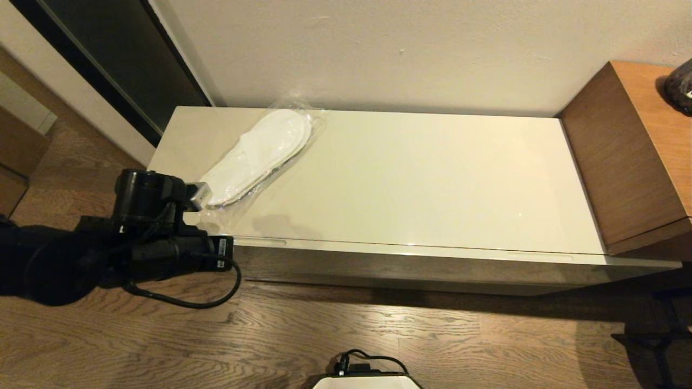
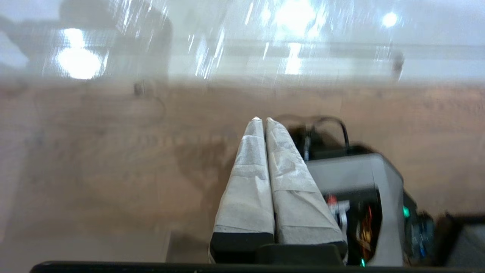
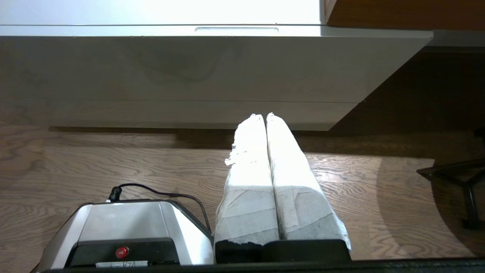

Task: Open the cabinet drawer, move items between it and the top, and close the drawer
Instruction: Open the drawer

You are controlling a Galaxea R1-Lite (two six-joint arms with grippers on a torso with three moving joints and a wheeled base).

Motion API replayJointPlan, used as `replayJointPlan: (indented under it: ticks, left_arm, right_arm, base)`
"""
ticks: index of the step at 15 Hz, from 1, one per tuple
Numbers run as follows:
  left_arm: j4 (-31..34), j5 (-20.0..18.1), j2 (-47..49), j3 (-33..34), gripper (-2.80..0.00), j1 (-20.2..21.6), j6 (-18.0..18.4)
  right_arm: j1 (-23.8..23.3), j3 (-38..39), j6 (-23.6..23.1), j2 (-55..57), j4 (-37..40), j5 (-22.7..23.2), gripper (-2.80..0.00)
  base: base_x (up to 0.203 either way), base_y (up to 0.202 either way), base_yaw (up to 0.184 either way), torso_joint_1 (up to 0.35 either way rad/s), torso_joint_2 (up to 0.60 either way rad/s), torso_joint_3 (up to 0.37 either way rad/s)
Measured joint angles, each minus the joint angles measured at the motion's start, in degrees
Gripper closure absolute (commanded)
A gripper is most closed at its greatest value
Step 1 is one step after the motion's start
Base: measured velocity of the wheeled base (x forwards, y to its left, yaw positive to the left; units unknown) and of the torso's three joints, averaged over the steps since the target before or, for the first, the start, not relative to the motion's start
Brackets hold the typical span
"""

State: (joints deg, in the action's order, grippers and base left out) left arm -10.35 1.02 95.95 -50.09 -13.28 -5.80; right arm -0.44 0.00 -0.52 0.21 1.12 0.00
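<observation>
The slippers [image 1: 258, 154], a flat white pair in clear plastic wrap, lie on the glossy cream top [image 1: 432, 178] near its back left corner. The cabinet drawer [image 1: 411, 266] is shut, its wide front flush under the top. The tissue pack is out of view. My left arm [image 1: 146, 219] hangs at the cabinet's front left corner, beside the slippers' near end. My left gripper [image 2: 261, 120] is shut and empty over the wooden floor. My right gripper [image 3: 261, 115] is also shut and empty, low before the drawer front [image 3: 189, 68], below a handle recess [image 3: 237, 29].
A taller brown wooden unit [image 1: 632, 156] adjoins the cabinet's right end, with a dark object [image 1: 680, 84] on it. Black stand legs [image 1: 659, 335] are on the floor at the right. My own base [image 1: 367, 381] sits in front of the cabinet.
</observation>
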Motion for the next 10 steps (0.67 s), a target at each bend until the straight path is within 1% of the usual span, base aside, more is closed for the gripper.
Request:
replayJointPlan:
  ticks: [2, 6, 10]
  left_arm:
    - [-2.4, 0.8, 2.1, -1.0, 0.0, -1.1, -0.1]
    - [-2.9, 1.0, 4.4, -1.3, 0.0, -2.1, -0.4]
    - [-2.9, 1.0, 6.0, -3.2, 0.0, -2.2, -1.0]
  right_arm:
    - [0.0, 0.0, 0.0, 0.0, 0.0, 0.0, 0.0]
    - [0.0, 0.0, 0.0, 0.0, -0.1, 0.0, 0.0]
    - [0.0, 0.0, -0.1, 0.0, -0.1, 0.0, 0.0]
  base:
    - [0.0, 0.0, 0.0, 0.0, 0.0, 0.0]
    - [0.0, 0.0, 0.0, 0.0, 0.0, 0.0]
    - [0.0, 0.0, 0.0, 0.0, 0.0, 0.0]
